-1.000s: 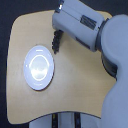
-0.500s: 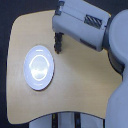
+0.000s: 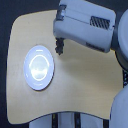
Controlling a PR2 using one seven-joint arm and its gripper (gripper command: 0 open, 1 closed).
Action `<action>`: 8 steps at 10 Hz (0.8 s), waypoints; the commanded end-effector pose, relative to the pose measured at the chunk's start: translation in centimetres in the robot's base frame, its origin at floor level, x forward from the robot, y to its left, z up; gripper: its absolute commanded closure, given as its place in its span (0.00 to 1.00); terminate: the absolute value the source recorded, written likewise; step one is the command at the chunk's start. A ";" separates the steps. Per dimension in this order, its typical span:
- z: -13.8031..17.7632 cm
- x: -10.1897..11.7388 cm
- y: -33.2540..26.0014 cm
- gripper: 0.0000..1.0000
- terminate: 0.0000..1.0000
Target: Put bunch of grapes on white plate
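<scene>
The white plate (image 3: pixel 39 67) lies on the tan table toward the exterior view's left, with nothing on it. A small dark lumpy cluster, the bunch of grapes (image 3: pixel 60 48), hangs from the end of my big white arm, just right of and above the plate's rim in the image. My gripper (image 3: pixel 60 42) is mostly hidden under the arm's casing and looks shut on the grapes. The grapes sit over bare table, not over the plate.
The tan table (image 3: pixel 85 85) has rounded corners and ends near the image's bottom. My white arm (image 3: pixel 87 27) and body cover the upper right and the right edge of the exterior view.
The dark cluster at the arm's end has shifted slightly downward in the image, nearer the plate's level. The plate has not moved.
</scene>
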 end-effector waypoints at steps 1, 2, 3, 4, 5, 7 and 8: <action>3.0 -5.1 2.6 1.00 0.00; 3.1 -6.1 3.1 1.00 0.00; 3.1 -6.6 3.4 1.00 0.00; 2.9 -7.2 4.8 1.00 0.00; 2.7 -7.2 5.9 1.00 0.00; 1.9 -7.2 7.5 1.00 0.00; 1.5 -7.3 9.0 1.00 0.00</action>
